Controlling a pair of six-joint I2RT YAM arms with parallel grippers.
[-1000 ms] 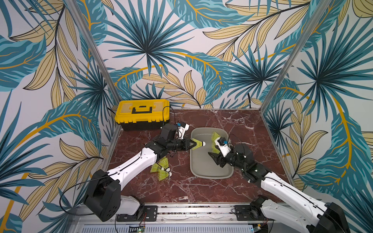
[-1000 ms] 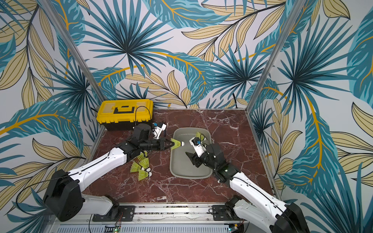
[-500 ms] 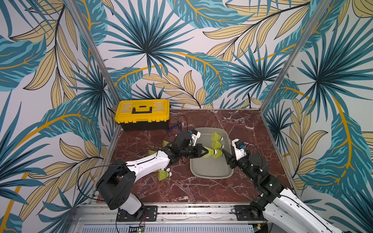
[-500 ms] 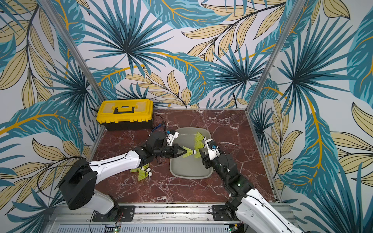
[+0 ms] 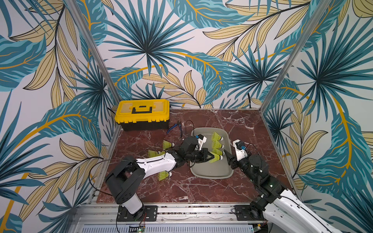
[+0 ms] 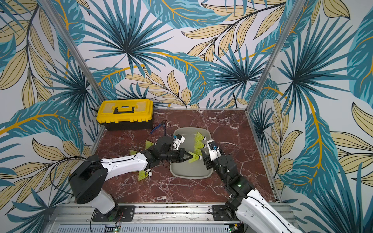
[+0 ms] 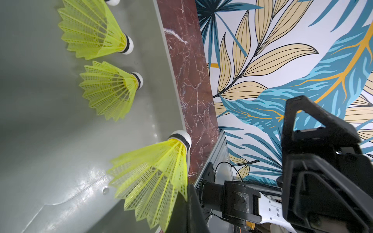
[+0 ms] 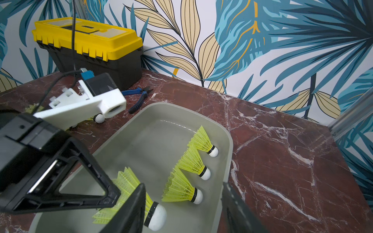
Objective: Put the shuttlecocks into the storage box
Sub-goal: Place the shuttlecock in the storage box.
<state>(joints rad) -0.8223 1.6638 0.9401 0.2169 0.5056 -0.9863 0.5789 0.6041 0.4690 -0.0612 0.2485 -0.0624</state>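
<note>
The left jaws were clamped on the skirt of one shuttlecock (image 5: 215,159), holding it on its side low over the storage box (image 5: 212,176). Its white tip pointed toward the right arm (image 5: 256,167). Whether it touched the box floor could not be told. The right jaws stood partly open and empty, just beside that tip, at the box's rim on the robot's right side.

A row of three shuttlecocks (image 5: 217,144) lay inside the box along that same wall, with tips toward it and skirts toward the middle.

Three more lay outside on the red marble counter (image 5: 181,191), to the left of the box. A shuttlecock (image 5: 168,144) and a second shuttlecock (image 5: 154,153) were on the far side of the left arm (image 5: 155,164), and a third shuttlecock (image 5: 164,176) was on its near side.

A yellow-lidded toolbox (image 5: 142,114) stood shut in the far left corner. Blue-handled pliers (image 5: 174,128) lay on the counter between it and the box.
</note>
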